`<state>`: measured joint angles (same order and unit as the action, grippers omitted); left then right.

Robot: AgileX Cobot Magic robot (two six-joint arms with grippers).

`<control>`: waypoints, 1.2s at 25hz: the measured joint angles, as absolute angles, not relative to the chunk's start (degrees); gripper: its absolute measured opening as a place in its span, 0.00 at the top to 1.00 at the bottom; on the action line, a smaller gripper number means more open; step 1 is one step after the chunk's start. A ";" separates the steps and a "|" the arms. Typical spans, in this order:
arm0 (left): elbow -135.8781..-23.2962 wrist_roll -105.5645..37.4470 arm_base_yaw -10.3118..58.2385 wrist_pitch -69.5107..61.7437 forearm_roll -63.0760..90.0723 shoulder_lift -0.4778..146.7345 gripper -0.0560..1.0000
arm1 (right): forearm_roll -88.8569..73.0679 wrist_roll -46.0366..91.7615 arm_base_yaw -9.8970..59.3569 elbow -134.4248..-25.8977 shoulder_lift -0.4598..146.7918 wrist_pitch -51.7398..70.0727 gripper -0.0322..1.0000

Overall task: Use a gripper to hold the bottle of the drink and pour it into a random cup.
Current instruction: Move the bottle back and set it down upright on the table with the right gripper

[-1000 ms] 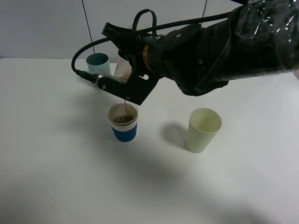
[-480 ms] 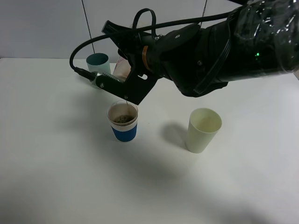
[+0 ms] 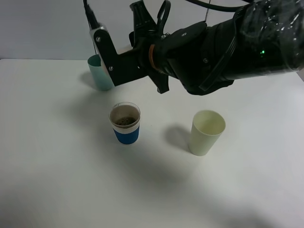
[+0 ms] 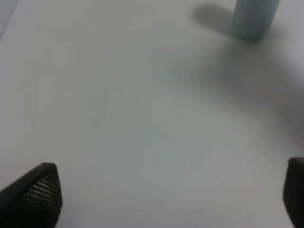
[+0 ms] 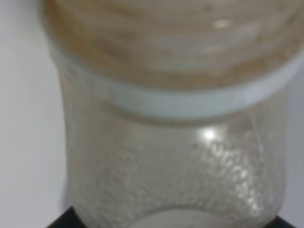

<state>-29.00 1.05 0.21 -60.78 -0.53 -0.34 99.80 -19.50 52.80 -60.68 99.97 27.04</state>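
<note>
My right gripper (image 3: 113, 56) hangs above the table behind the cup, shut on the bottle. In the exterior high view only a pale sliver of the bottle (image 3: 125, 49) shows between the black jaws. The right wrist view is filled by the translucent bottle (image 5: 175, 156), its threaded capless neck uppermost in the picture and no liquid visible inside. The blue-sleeved cup (image 3: 125, 123) stands upright below and in front of the gripper, with dark brown drink (image 3: 125, 120) in it. My left gripper (image 4: 166, 199) is open over bare table, nothing between its fingertips (image 4: 40, 190).
A teal tumbler (image 3: 97, 72) stands at the back left, partly behind the right gripper's jaw; it shows in the left wrist view as a teal tumbler (image 4: 254, 19) too. A pale green cup (image 3: 207, 132) stands to the right of the blue cup. The white table (image 3: 57, 180) lies around them.
The right gripper has turned in place from its tilted pose over the cup, righting the bottle. The thin stream of drink into the cup has stopped.
</note>
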 joint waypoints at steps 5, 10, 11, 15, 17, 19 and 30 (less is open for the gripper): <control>-29.00 1.05 0.21 -60.78 -0.53 -0.34 0.07 | 97.02 -37.80 48.93 -60.68 99.89 25.16 0.62; -29.00 1.05 0.21 -60.78 -0.53 -0.34 0.07 | 90.60 -48.94 43.56 -60.68 99.17 21.20 0.62; -29.00 1.05 0.21 -60.78 -0.53 -0.34 0.07 | 89.56 -50.67 42.60 -60.68 98.90 20.12 0.62; -29.00 1.05 0.21 -60.78 -0.53 -0.34 0.07 | 84.91 -56.17 38.08 -60.68 98.53 12.93 0.62; -29.00 1.05 0.21 -60.78 -0.53 -0.34 0.07 | 81.69 -57.82 35.75 -60.68 98.53 8.96 0.62; -29.00 1.05 0.21 -60.78 -0.53 -0.34 0.07 | 78.96 -58.34 33.64 -60.68 98.53 5.05 0.62; -29.00 1.05 0.21 -60.78 -0.53 -0.34 0.07 | 67.05 -57.45 23.60 -60.68 98.47 -6.95 0.62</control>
<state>-29.00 1.05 0.21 -60.78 -0.53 -0.34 67.05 -57.45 23.60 -60.68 98.47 -6.95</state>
